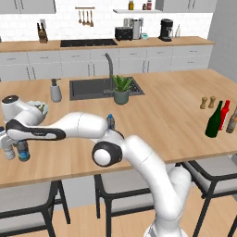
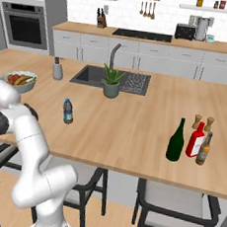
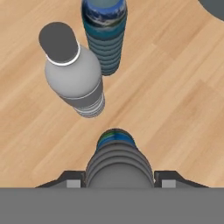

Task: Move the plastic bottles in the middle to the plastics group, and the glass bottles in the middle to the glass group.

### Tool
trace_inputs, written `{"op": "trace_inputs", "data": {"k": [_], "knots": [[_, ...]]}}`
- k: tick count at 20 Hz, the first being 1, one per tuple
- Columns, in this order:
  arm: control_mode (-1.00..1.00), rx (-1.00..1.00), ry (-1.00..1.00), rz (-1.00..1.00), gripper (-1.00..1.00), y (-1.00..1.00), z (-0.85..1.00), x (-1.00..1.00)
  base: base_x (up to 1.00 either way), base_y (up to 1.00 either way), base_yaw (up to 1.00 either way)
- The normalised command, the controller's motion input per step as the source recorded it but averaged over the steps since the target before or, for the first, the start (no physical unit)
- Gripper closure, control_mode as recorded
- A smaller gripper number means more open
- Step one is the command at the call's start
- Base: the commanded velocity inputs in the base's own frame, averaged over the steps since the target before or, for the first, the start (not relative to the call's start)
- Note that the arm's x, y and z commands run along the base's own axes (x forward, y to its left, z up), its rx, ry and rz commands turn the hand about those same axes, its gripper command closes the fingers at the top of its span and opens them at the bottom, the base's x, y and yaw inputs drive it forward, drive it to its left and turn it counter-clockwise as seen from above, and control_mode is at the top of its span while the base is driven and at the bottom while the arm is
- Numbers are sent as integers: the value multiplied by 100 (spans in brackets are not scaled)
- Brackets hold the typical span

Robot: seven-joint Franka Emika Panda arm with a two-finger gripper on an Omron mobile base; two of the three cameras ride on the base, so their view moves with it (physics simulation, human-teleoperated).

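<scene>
Hand view: the gripper point(image 3: 117, 180) is clamped on a small plastic bottle point(image 3: 116, 158), one finger tip against each side of its ribbed body. The pale water bottle point(image 3: 73, 72) stands just beside it, with another blue-labelled bottle point(image 3: 104, 35) close behind. In the left base view this cluster sits near the front edge of the counter point(image 1: 176, 115), towards its left end. A second small bottle point(image 2: 67, 110) stands alone mid-counter, well apart from both groups. The green glass bottle point(image 2: 175, 140) stands upright next to the red bottle point(image 2: 196, 140) and the brown bottle point(image 2: 203, 149), near the right end.

The held bottle is probably light, thin-walled and springy, so a hard squeeze would dent it. The ribs should give purchase. A mid-body hold suits it best, and it could tip easily when set down.
</scene>
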Motion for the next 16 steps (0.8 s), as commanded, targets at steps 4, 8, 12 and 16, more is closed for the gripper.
{"op": "trace_inputs", "data": {"k": [4, 8, 12, 16], "knots": [[-100, 0, 0, 0, 100, 0, -4, 0, 0, 0, 0], [-100, 0, 0, 0, -100, 0, 0, 0, 0, 0, 0], [-100, 0, 0, 0, -100, 0, 0, 0, 0, 0, 0], [-100, 0, 0, 0, -100, 0, -3, 0, 0, 0, 0]]}}
